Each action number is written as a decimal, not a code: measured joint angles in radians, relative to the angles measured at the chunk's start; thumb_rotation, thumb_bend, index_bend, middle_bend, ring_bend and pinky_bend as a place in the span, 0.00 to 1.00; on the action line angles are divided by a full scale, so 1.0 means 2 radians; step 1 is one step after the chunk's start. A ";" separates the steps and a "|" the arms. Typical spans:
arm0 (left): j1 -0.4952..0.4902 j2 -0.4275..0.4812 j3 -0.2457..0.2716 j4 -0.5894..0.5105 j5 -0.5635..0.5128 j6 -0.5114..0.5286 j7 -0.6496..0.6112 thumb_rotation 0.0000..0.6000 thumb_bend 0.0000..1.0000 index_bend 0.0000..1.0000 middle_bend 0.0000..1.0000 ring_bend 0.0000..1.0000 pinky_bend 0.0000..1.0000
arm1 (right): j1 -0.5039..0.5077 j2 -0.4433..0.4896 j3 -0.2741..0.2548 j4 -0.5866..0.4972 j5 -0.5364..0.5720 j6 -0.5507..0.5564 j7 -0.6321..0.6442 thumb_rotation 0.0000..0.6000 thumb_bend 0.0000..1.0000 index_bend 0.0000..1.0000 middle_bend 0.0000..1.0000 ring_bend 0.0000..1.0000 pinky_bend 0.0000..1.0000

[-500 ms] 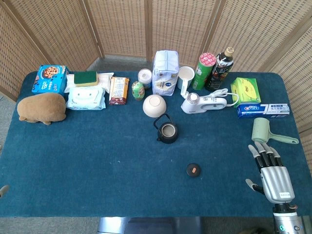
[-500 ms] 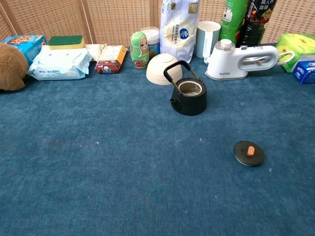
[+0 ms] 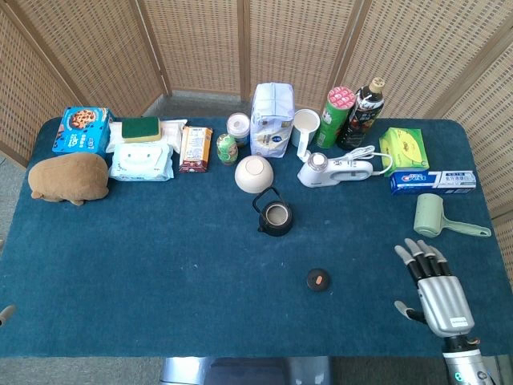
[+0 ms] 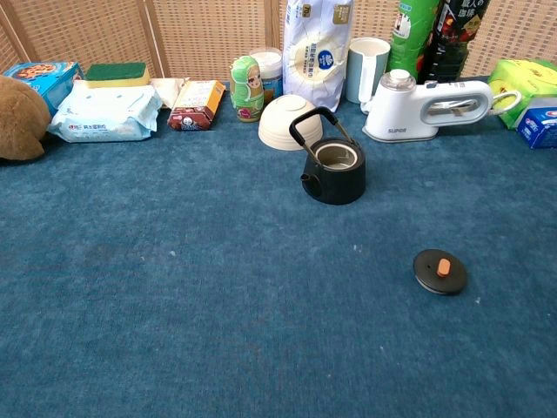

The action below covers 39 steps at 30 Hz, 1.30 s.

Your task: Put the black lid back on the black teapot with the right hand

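Observation:
The black teapot (image 3: 275, 214) (image 4: 333, 167) stands uncovered near the table's middle, handle upright. A round black lid (image 3: 318, 280) (image 4: 439, 271) with an orange knob lies flat on the blue cloth, nearer to me and to the right of the pot. My right hand (image 3: 434, 286) hovers at the table's near right, fingers spread and holding nothing, well right of the lid; only the head view shows it. At the lower left edge of the head view a small grey tip of my left hand (image 3: 6, 313) shows.
Along the back stand a white bowl (image 3: 254, 173), a white handheld appliance (image 3: 334, 169), a paper bag (image 3: 274, 119), a cup, bottles and boxes. A green lint roller (image 3: 438, 217) lies just beyond my right hand. A brown plush toy (image 3: 69, 177) sits far left.
My right hand has shifted slightly left and toward the near edge. The lid and teapot have not moved.

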 measured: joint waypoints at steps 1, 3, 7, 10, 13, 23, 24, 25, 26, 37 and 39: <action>0.000 0.000 0.000 0.000 -0.001 -0.001 -0.001 1.00 0.09 0.00 0.00 0.00 0.02 | 0.003 -0.001 -0.002 0.000 -0.004 -0.005 0.002 1.00 0.02 0.16 0.05 0.03 0.00; 0.000 0.001 0.000 -0.001 -0.003 -0.002 -0.002 1.00 0.09 0.00 0.00 0.00 0.02 | 0.010 -0.006 -0.007 0.002 -0.011 -0.020 0.005 1.00 0.04 0.18 0.05 0.03 0.00; -0.001 0.001 -0.001 -0.002 -0.006 -0.004 -0.001 1.00 0.09 0.00 0.00 0.00 0.02 | 0.029 -0.021 -0.010 0.007 -0.018 -0.052 0.012 1.00 0.07 0.21 0.06 0.03 0.00; -0.001 0.001 -0.001 -0.002 -0.007 -0.006 0.000 1.00 0.09 0.00 0.00 0.00 0.02 | 0.047 -0.038 -0.009 0.010 -0.020 -0.077 0.012 1.00 0.09 0.21 0.06 0.03 0.00; -0.003 0.001 -0.001 -0.002 -0.008 -0.009 0.001 1.00 0.09 0.00 0.00 0.00 0.02 | 0.060 -0.053 -0.004 0.012 -0.014 -0.099 0.001 1.00 0.14 0.22 0.05 0.03 0.00; -0.005 0.000 -0.002 -0.003 -0.012 -0.014 0.003 1.00 0.09 0.00 0.00 0.00 0.02 | 0.102 -0.098 0.018 0.007 0.056 -0.179 -0.054 1.00 0.24 0.24 0.06 0.03 0.00; -0.005 0.000 -0.002 -0.003 -0.012 -0.014 0.003 1.00 0.09 0.00 0.00 0.00 0.02 | 0.105 -0.102 0.020 0.008 0.063 -0.185 -0.058 1.00 0.24 0.24 0.06 0.03 0.00; -0.005 0.000 -0.002 -0.003 -0.012 -0.015 0.003 1.00 0.09 0.00 0.00 0.00 0.02 | 0.108 -0.105 0.022 0.009 0.069 -0.190 -0.062 1.00 0.24 0.25 0.06 0.03 0.00; -0.005 0.000 -0.002 -0.003 -0.012 -0.015 0.003 1.00 0.09 0.00 0.00 0.00 0.02 | 0.112 -0.109 0.024 0.012 0.078 -0.197 -0.066 1.00 0.24 0.25 0.06 0.03 0.00; -0.006 0.000 -0.001 -0.006 -0.015 -0.019 0.005 1.00 0.09 0.00 0.00 0.00 0.02 | 0.139 -0.129 0.035 0.032 0.128 -0.232 -0.087 1.00 0.24 0.26 0.06 0.04 0.00; -0.007 0.000 -0.001 -0.006 -0.016 -0.020 0.007 1.00 0.09 0.00 0.00 0.00 0.02 | 0.142 -0.133 0.036 0.034 0.135 -0.234 -0.091 1.00 0.24 0.26 0.06 0.04 0.00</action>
